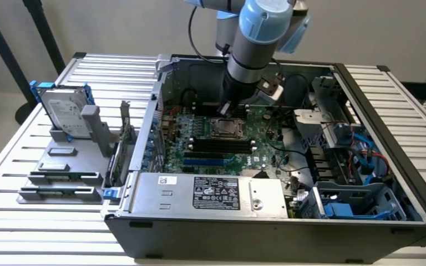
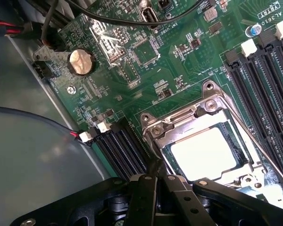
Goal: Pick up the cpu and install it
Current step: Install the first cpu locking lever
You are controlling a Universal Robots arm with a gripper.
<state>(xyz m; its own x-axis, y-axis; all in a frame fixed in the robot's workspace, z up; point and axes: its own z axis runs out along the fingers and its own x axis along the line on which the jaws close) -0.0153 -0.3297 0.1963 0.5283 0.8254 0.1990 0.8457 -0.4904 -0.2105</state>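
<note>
Black claw, fingers closed together and holding nothing, poised over the green motherboard just beside the metal-framed socket. The small square silver-topped cpu lies seated flat inside that socket within the open dark-grey computer case.

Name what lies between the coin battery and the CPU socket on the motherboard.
Bare green board with small chips lies between coin battery and CPU socket, in the wrist view.

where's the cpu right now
The cpu sits in the metal socket frame on the motherboard inside the open computer case, between the black memory slots, just below the shut gripper.
</note>
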